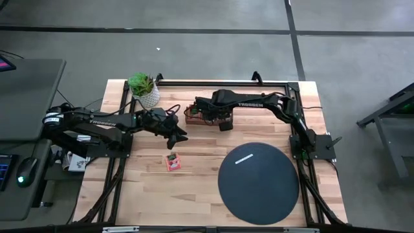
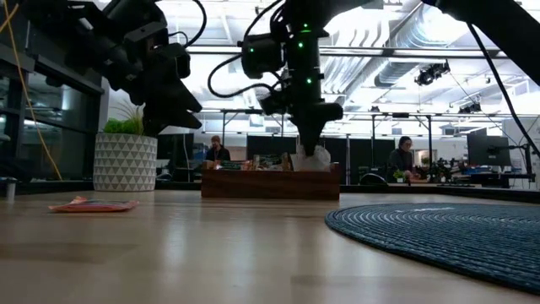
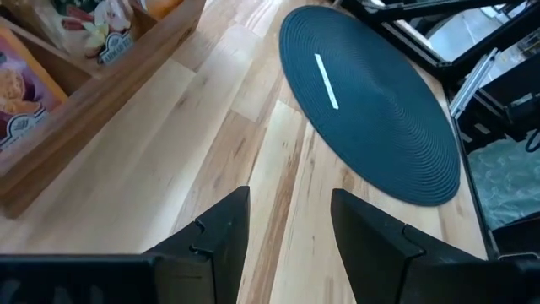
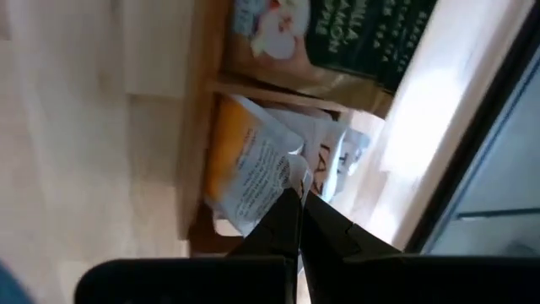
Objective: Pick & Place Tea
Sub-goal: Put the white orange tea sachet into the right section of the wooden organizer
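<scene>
1. In the high view the right arm hides most of the brown wooden three-compartment tray (image 1: 192,114) at the far middle of the table, so few of its sachets can be made out there.
2. The right gripper (image 4: 297,196) reaches down into the tray, its fingers pressed together on the edge of a silvery white and orange tea sachet (image 4: 249,173); a dark green sachet (image 4: 359,34) lies in the next compartment.
3. A small flat red tea sachet (image 1: 172,162) lies alone on the bare wood, near the table's middle, left of the black round woven mat (image 1: 259,182); it is square and slightly turned.
4. The left gripper (image 3: 287,228) hovers above the table between tray and red sachet, fingers apart, holding nothing.
5. A white strip (image 1: 245,158) lies on the mat, tilted.
</scene>
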{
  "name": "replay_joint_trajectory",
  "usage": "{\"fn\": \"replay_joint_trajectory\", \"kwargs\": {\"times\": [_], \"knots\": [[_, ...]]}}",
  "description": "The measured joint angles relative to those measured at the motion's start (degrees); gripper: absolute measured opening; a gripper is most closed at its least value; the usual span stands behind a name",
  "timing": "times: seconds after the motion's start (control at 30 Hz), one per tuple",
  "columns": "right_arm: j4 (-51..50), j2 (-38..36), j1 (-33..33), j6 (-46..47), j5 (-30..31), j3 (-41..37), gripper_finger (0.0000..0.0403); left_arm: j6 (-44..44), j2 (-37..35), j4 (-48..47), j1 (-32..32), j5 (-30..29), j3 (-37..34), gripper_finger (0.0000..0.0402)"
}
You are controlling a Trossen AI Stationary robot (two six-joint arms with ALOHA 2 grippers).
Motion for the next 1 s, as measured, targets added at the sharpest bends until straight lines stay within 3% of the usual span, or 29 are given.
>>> {"fn": "replay_joint_trajectory", "kwargs": {"times": [0.37,1.0], "knots": [[1.80,0.00,0.54,-1.80,6.38,-5.57,0.0000,0.13,0.00,-1.15,0.00,-0.11,0.04,0.0165],[2.33,-0.02,1.28,0.48,4.24,-4.01,0.0010,0.13,0.00,-1.24,0.00,-0.11,0.04,0.0165]]}}
